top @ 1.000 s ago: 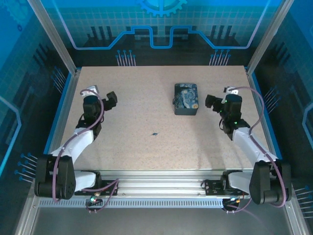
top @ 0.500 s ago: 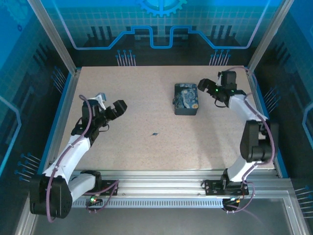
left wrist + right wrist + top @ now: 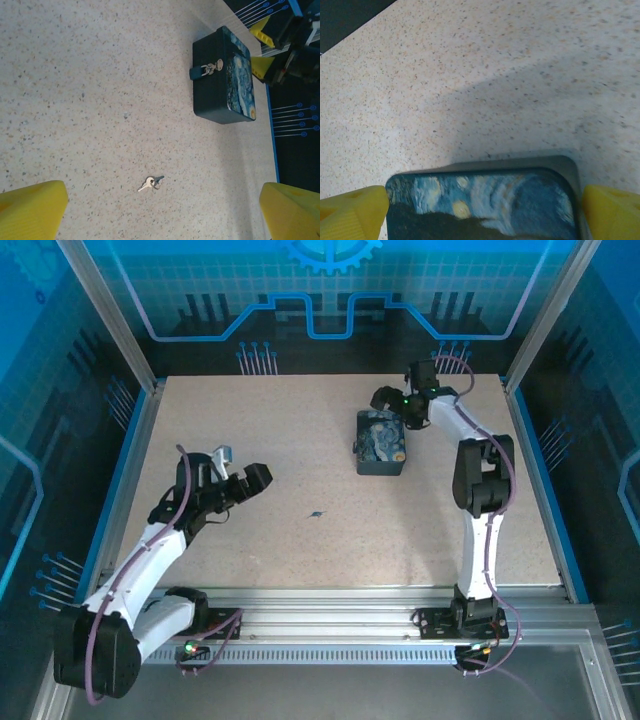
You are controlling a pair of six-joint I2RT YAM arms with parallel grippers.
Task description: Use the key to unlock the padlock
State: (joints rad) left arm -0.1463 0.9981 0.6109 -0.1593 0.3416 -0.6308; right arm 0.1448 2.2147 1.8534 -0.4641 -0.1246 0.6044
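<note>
A small silver key [image 3: 149, 183] on a ring lies flat on the speckled table, and it also shows as a dark speck, the key [image 3: 316, 512], from above. The padlock [image 3: 210, 67] hangs on the hasp of a dark box with a starry-night lid [image 3: 381, 442]. My left gripper [image 3: 257, 478] stands open, left of the key and apart from it; its yellow fingertips [image 3: 31, 211] frame the key. My right gripper [image 3: 386, 398] stands open over the box's far end, and the lid [image 3: 485, 202] lies between its fingertips [image 3: 612, 210].
Aluminium posts and blue panels wall the table [image 3: 270, 420] on three sides. The rail [image 3: 330, 625] carrying the arm bases runs along the near edge. Bare tabletop spreads left of the box and around the key.
My right arm has stretched back and left, from the table's right side to the box's far end. My left gripper has moved right and nearer, closer to the key. Both stayed open.
</note>
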